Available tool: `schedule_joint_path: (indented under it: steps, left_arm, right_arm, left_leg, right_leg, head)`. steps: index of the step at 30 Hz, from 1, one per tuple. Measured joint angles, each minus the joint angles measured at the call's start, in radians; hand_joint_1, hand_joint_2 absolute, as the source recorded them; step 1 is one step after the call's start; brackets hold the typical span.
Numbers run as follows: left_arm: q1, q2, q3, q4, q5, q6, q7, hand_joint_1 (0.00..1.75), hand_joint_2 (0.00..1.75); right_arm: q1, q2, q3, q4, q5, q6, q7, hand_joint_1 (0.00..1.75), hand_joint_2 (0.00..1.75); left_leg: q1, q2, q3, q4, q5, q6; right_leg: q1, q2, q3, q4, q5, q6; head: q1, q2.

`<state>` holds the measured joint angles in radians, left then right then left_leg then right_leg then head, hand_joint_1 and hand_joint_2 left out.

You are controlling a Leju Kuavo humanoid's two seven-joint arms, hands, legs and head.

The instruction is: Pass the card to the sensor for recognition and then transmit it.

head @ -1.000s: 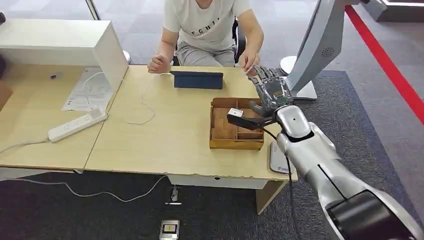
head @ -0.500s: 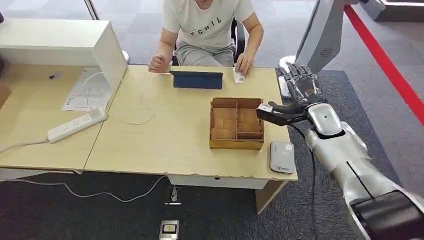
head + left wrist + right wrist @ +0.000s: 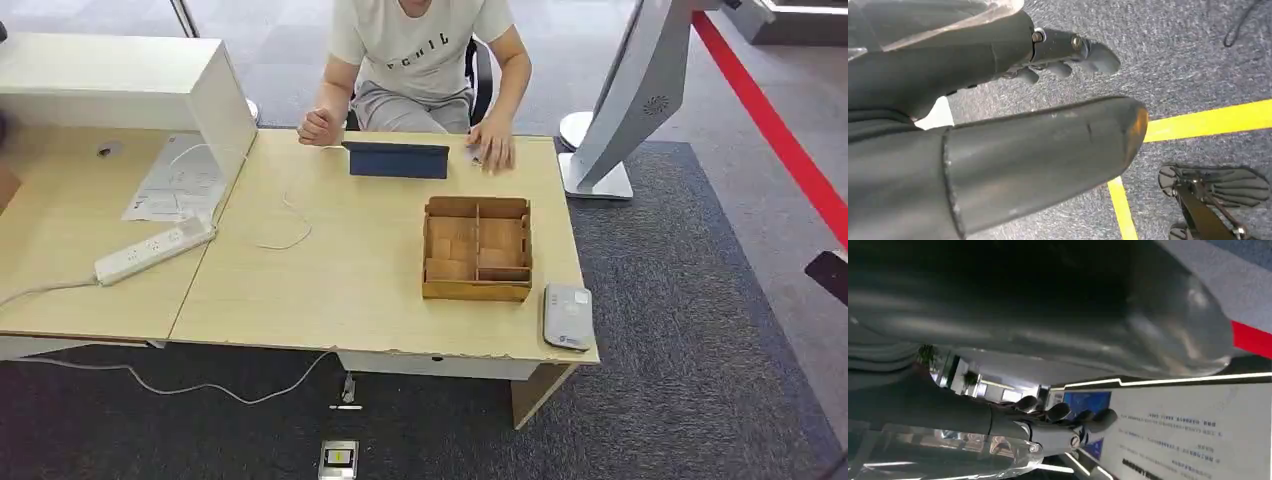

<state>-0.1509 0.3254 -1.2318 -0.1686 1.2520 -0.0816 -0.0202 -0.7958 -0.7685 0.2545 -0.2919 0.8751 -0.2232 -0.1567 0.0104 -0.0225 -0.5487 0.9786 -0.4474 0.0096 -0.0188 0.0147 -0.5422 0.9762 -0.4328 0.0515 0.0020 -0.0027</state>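
Swinging clear of the counter [image 3: 300, 290], my right hand [image 3: 1058, 425] now hangs empty, fingers apart; card [image 3: 476, 154] handed over, under the person's hand [image 3: 494, 150].

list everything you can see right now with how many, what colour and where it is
Desk: two joined, light wood, centre.
Divided box: one, brown wood, right part of desk.
Sensor: one, light grey, desk's near right corner.
Tablet: one, dark blue, far edge before the person.
Power strip: one, white, left desk.
Paper sheet: one, white, left desk.
Cabinet: one, white, far left.
Kiosk stand: one, silver, right of desk.
Person: one, white shirt, seated behind the desk.
Left hand: dark grey, hanging over carpet.
Right hand: dark grey, empty.
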Motion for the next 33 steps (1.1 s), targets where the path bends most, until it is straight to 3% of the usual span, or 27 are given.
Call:
schedule_joint_path:
  steps: [6, 12, 20, 25, 32, 33]
  left_arm:
    - [-0.016, 0.001, -0.001, 0.000, -0.019, -0.007, -0.032, 0.00, 0.00]
    - [-0.027, 0.005, -0.011, 0.000, -0.012, 0.008, -0.037, 0.00, 0.00]
    - [-0.029, 0.011, -0.014, 0.000, 0.026, 0.033, 0.005, 0.00, 0.00]
    - [-0.029, 0.013, -0.014, 0.000, 0.047, 0.051, 0.025, 0.00, 0.00]
    - [-0.028, 0.013, -0.014, 0.000, 0.052, 0.060, 0.029, 0.00, 0.00]
    - [-0.028, 0.013, -0.014, 0.000, 0.050, 0.059, 0.026, 0.00, 0.00]
  right_arm:
    - [0.076, -0.005, -0.107, -0.034, -0.016, -0.032, -0.132, 0.00, 0.00]
    - [0.113, 0.046, -0.148, -0.185, -0.140, 0.060, -0.172, 0.00, 0.00]
    - [0.292, 0.148, -0.095, -0.566, -0.280, 0.077, -0.034, 0.00, 0.00]
    - [0.402, 0.164, -0.039, -0.798, -0.316, 0.078, 0.051, 0.00, 0.00]
    - [0.492, 0.183, 0.064, -1.062, -0.313, 0.097, 0.118, 0.00, 0.00]
    - [0.497, 0.185, 0.079, -1.087, -0.302, 0.100, 0.126, 0.00, 1.75]
  left_leg:
    - [-0.001, 0.004, -0.002, -0.001, 0.001, -0.002]
    - [0.001, 0.001, 0.000, -0.001, 0.004, -0.003]
    - [0.002, -0.004, -0.001, -0.001, 0.004, -0.003]
    - [0.002, -0.004, -0.002, -0.001, 0.004, -0.003]
    - [0.002, -0.003, -0.001, -0.001, 0.004, -0.003]
    - [0.002, -0.003, -0.001, -0.001, 0.004, -0.003]
  right_leg:
    - [-0.001, 0.006, -0.002, 0.004, 0.001, -0.001]
    - [0.001, 0.001, 0.000, 0.004, 0.001, -0.001]
    - [0.002, -0.004, 0.000, 0.004, 0.000, -0.002]
    - [0.001, -0.004, 0.000, 0.004, 0.000, -0.002]
    - [0.001, -0.004, 0.000, 0.004, 0.000, -0.002]
    - [0.001, -0.004, 0.000, 0.004, 0.000, -0.002]
  head:
    - [0.000, 0.000]
    - [0.000, 0.000]
    - [0.000, 0.000]
    - [0.000, 0.000]
    - [0.000, 0.000]
    - [0.000, 0.000]
